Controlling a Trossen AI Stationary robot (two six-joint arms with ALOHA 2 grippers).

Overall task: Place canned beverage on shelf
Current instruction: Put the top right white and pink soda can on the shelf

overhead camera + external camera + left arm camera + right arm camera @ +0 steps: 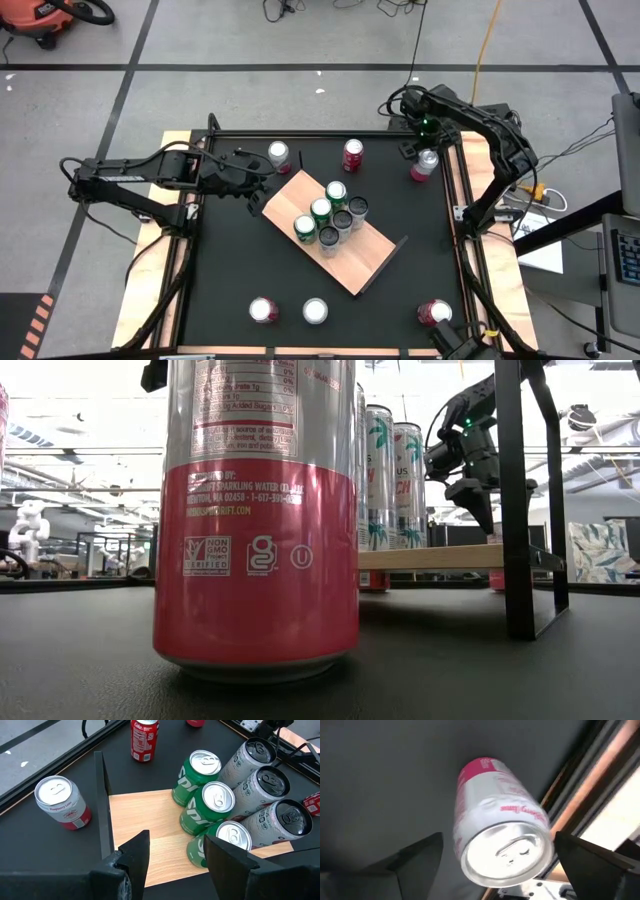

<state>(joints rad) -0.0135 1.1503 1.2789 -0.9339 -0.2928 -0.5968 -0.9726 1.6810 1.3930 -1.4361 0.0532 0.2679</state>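
Straddling the pink can with your right claw (495, 865)

Your open fingers flank the upright pink-and-silver can (497, 837), which stands directly below the claw by the counter (230, 260) rail; centre it, drop lower, then close squarely on its body. Farther off, the shelf (372, 255) holds six cans, and your left claw (175, 857) hovers half-open, empty, over its near end.
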